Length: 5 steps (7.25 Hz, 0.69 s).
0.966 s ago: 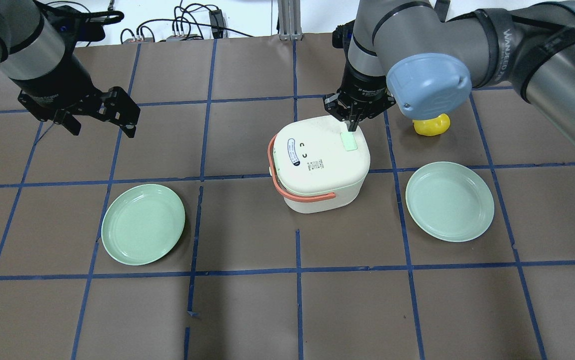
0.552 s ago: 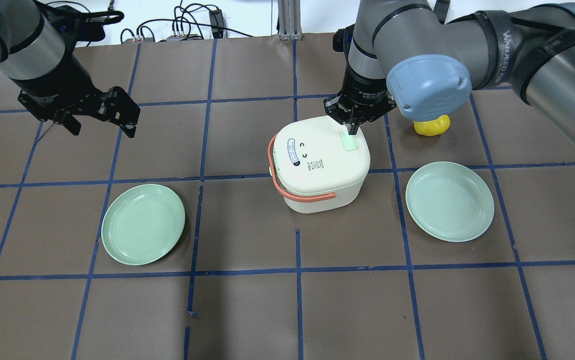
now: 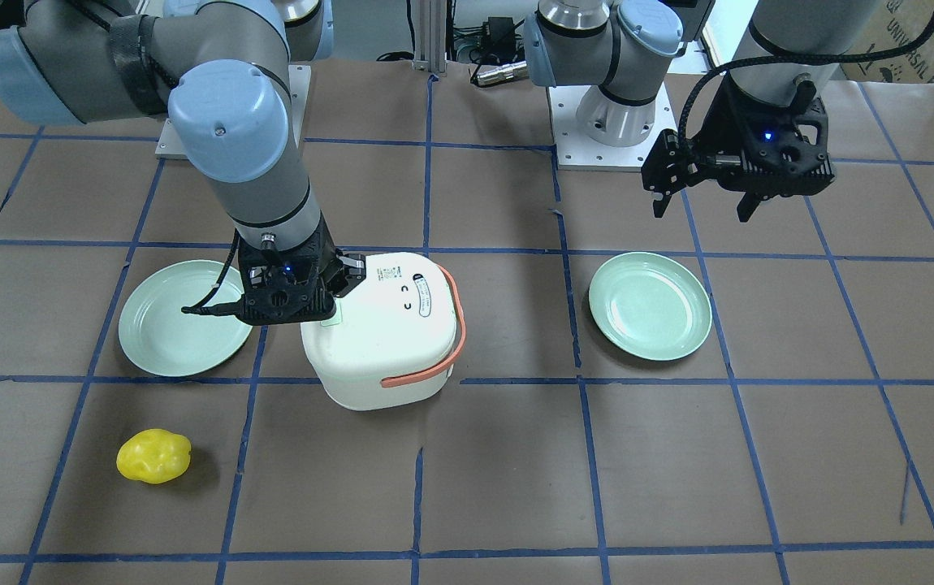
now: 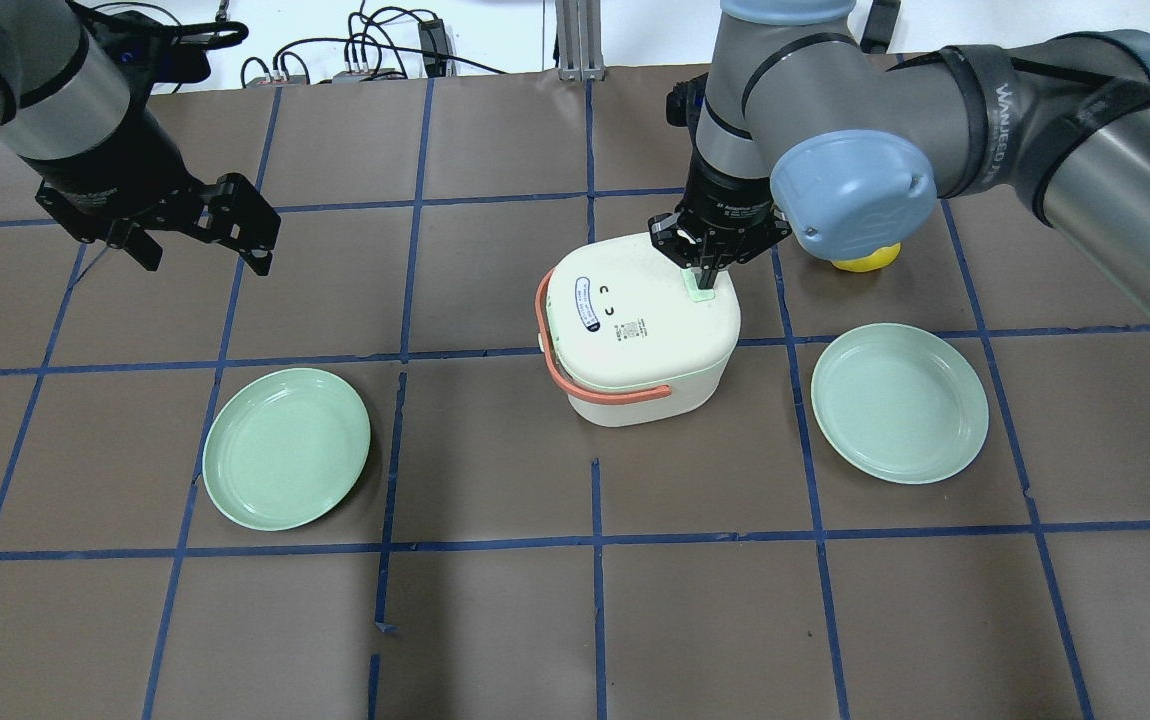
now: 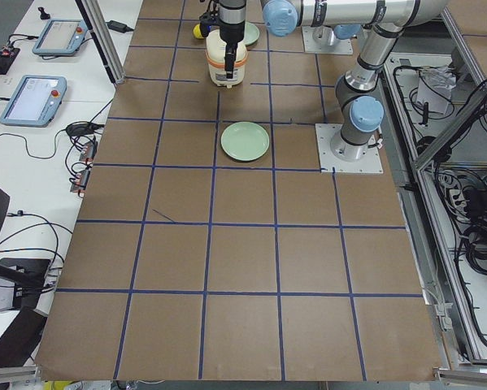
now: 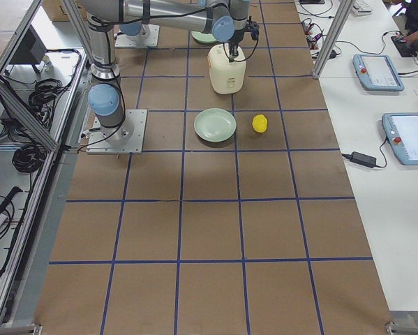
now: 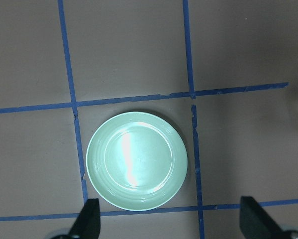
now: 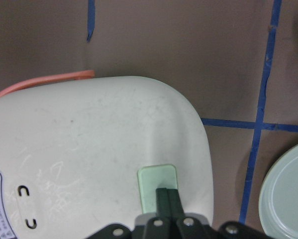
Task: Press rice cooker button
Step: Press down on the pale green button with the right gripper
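A white rice cooker [image 4: 635, 340] with an orange handle stands mid-table; it also shows in the front view [image 3: 386, 341]. Its pale green button [image 4: 700, 291] sits on the lid's right side. My right gripper [image 4: 705, 278] is shut, and its joined fingertips rest on the button [image 8: 157, 180] in the right wrist view. My left gripper [image 4: 205, 255] is open and empty, high over the table's far left. In the left wrist view its fingertips [image 7: 91, 211] frame a green plate below.
A green plate [image 4: 286, 448] lies left of the cooker and another [image 4: 899, 402] lies to its right. A yellow lumpy object [image 4: 865, 260] sits behind the right plate, half hidden by my right arm's elbow. Cables lie past the table's far edge.
My right gripper has come down and slightly nearer, from the button's far end onto the button. My left arm has not moved.
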Each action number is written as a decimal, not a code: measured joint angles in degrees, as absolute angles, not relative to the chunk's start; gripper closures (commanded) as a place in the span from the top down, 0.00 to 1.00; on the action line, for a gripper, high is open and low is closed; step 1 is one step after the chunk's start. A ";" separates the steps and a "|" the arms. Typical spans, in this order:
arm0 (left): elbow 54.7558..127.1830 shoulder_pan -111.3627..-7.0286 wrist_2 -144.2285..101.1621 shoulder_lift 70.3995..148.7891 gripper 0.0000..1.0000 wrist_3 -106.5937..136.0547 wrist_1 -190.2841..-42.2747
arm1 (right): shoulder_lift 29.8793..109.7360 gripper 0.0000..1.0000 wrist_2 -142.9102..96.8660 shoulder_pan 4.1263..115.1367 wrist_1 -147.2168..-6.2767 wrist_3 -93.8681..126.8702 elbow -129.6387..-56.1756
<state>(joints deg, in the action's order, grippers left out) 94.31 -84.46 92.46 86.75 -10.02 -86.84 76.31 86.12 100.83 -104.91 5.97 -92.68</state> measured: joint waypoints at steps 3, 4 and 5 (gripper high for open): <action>94.31 -84.46 92.46 86.75 1.00 -10.02 -86.84 | 76.26 0.09 85.74 100.90 -104.94 6.06 -92.88; 94.31 -84.46 92.46 86.75 1.00 -10.02 -86.83 | 76.16 0.10 85.71 100.90 -104.98 6.05 -92.88; 94.31 -84.46 92.46 86.75 1.00 -10.02 -86.83 | 76.03 0.13 85.70 100.90 -105.06 6.03 -92.85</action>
